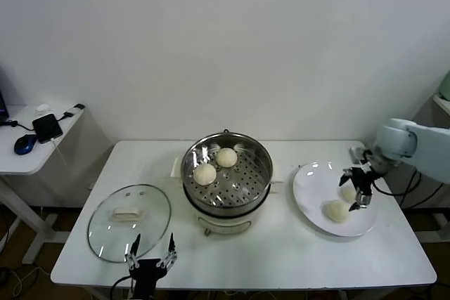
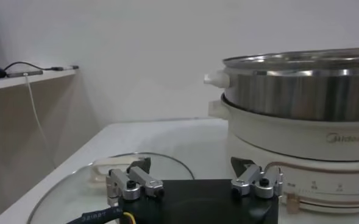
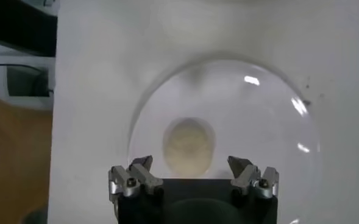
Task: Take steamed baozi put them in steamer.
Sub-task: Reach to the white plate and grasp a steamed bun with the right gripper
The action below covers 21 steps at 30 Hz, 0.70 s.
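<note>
Baozi [image 1: 337,210] on plate [image 1: 309,180], right tool [image 1: 356,190] wide open above (empty), left tool [image 1: 150,251] open.

The right gripper [image 1: 359,189] partly hides one baozi [image 1: 348,192] on the plate [image 1: 309,180]; the left gripper's [image 1: 150,254] body is cut off at the head view's bottom edge.

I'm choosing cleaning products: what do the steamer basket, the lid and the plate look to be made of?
Steamer: shiny steel by its mirror-like reflections, on a cream, probably plastic, pot body.
Lid: clear glass; the table shows through.
Plate: glossy white, likely glazed ceramic, possibly melamine.
</note>
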{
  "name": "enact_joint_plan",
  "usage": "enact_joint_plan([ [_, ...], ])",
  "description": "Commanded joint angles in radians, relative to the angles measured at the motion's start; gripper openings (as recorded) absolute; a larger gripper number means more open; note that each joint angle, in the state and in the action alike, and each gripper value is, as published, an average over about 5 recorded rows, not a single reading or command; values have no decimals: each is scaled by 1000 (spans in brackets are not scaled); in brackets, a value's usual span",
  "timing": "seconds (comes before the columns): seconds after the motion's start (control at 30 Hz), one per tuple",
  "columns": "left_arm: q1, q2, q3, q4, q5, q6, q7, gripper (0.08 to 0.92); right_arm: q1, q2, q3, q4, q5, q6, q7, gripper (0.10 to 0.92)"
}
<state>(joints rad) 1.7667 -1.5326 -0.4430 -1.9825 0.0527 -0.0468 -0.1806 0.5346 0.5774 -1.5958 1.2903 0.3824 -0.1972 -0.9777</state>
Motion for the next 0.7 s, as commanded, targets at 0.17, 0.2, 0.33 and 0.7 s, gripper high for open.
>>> enact_joint_plan([
  [0.17, 3, 3, -6, 1, -2, -1, 0, 823, -305, 11, 252, -84, -112, -50, 64, 823],
  [0.2, 4, 4, -8, 1, -2, -1, 0, 823, -315, 19, 265, -93, -113, -52, 69, 823],
  [0.33, 5, 7, -10, 2, -3, -2, 0, 823, -339, 49, 304, -120, -114, -57, 85, 823],
  [0.7, 7, 5, -4, 1, 0, -3, -1, 823, -347, 73, 317, -137, -127, -58, 83, 793],
])
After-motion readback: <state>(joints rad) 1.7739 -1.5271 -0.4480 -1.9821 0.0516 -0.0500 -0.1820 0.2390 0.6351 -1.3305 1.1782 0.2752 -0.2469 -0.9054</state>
